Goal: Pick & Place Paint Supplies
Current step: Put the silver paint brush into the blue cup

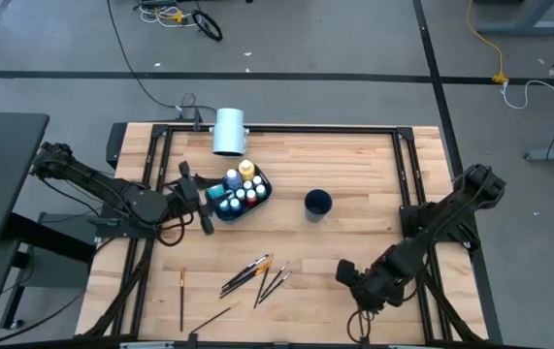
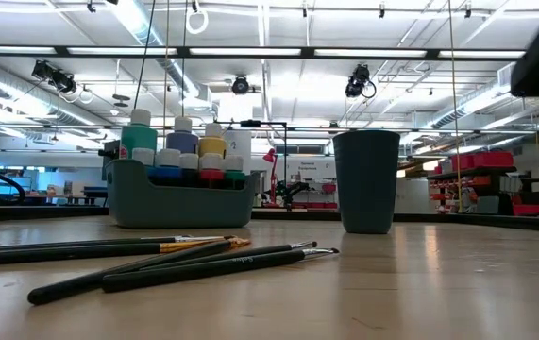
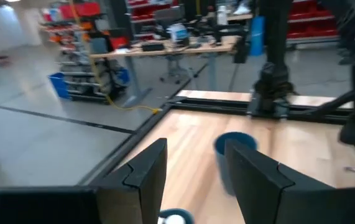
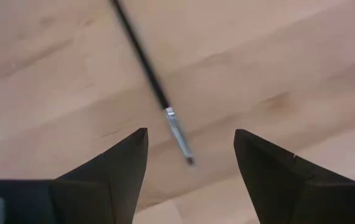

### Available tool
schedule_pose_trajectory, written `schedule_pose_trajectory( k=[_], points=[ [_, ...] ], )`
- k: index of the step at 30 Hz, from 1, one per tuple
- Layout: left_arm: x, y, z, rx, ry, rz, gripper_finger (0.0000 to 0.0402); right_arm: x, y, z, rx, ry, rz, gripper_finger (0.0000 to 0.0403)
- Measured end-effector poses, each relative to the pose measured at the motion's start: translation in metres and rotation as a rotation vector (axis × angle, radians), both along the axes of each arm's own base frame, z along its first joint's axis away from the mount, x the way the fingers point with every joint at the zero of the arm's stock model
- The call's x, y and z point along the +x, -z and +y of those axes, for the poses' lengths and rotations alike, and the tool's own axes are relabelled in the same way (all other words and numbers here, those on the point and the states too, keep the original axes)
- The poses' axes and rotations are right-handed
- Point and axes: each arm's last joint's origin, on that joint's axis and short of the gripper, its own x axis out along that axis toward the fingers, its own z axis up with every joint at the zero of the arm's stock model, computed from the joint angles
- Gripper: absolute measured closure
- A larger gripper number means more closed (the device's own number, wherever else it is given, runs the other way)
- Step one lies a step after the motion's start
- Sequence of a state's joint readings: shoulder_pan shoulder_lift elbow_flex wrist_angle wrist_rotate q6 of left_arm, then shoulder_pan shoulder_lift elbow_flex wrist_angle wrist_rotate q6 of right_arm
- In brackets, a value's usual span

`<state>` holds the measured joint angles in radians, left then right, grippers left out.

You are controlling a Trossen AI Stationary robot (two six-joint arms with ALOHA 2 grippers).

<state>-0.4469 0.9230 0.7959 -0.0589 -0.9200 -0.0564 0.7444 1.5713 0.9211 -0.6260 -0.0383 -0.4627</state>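
Small paint bottles stand upright in a dark tray (image 1: 241, 190) (image 2: 179, 200) left of the table's middle. Several thin paintbrushes (image 1: 255, 274) (image 2: 203, 260) lie flat on the wood near the front edge. One more brush (image 1: 181, 297) lies farther left. My left gripper (image 1: 205, 199) (image 3: 193, 180) hovers open beside the tray's left side, pointing level across the table, with nothing between its fingers. My right gripper (image 1: 342, 274) (image 4: 189, 168) is open to the right of the brushes and points down. Between its fingers, on the table below, shows a dark-handled brush (image 4: 146, 68) with its bristle tip (image 4: 188, 158).
A dark blue cup (image 1: 317, 203) (image 2: 366, 179) (image 3: 233, 149) stands upright right of the tray. A large light blue cylinder (image 1: 229, 131) lies at the far edge. Another brush (image 1: 214, 317) lies at the front edge. Black frame rails (image 1: 407, 184) run along the table's sides.
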Motion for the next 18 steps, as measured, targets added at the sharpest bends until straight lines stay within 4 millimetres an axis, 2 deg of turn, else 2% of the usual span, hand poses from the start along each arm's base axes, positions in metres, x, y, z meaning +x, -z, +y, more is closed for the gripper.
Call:
schedule_pose_trajectory(
  k=[8, 12, 15, 18],
  points=[
    [0.001, 0.000, -0.003, -0.095, 0.101, -0.026, 0.0231, 0.006, 0.031, 0.003, -0.144, -0.174, 0.020, 0.0163],
    [0.001, 0.000, -0.004, -0.101, 0.123, -0.025, 0.0231, 0.009, 0.037, 0.003, -0.183, -0.204, 0.021, 0.0167],
    [0.001, 0.000, -0.004, -0.106, 0.122, -0.026, 0.0231, 0.009, 0.039, 0.002, -0.149, -0.249, 0.053, 0.0188],
    [0.001, 0.000, -0.004, -0.113, 0.122, -0.029, 0.0231, 0.009, 0.039, 0.002, -0.155, -0.262, 0.055, 0.0226]
  ],
)
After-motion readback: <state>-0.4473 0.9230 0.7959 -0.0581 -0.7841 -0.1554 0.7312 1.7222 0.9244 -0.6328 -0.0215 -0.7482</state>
